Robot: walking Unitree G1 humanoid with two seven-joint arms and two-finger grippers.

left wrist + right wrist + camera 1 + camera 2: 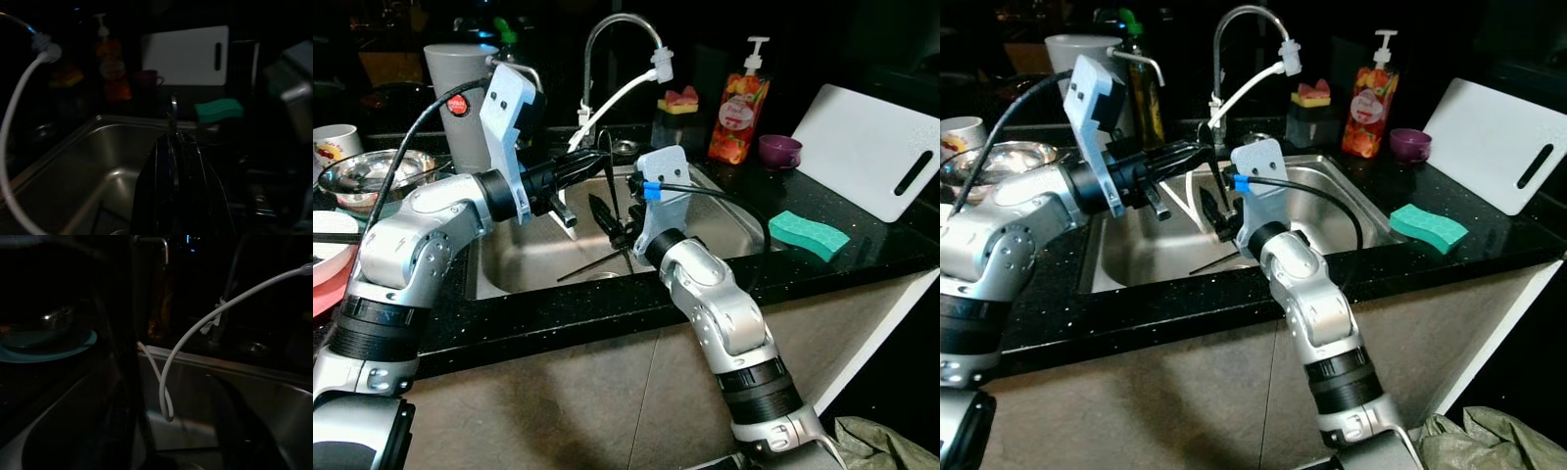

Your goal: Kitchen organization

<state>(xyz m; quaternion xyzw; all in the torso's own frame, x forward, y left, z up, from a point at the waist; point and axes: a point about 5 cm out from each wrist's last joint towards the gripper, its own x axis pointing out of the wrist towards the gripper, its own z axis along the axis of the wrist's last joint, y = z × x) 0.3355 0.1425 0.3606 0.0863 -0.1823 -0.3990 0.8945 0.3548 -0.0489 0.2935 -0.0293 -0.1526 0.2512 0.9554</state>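
Dark kitchen, both arms over the sink (pixel 724 230) (mid-pickup, I'd judge).
Left gripper (pixel 172 147) pinches a thin metal utensil (pixel 172 115); right gripper (pixel 607 217), fingers apart, must close next.

We saw both arms over the steel sink (pixel 533 259); left gripper (pixel 597 162) by the faucet (pixel 607 59); right gripper (pixel 607 220) lower; green sponge (pixel 808 233) on counter.

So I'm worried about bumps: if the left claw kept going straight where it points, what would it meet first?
Probably the right arm's wrist; past it lie the green sponge and cutting board. Depth is unclear.
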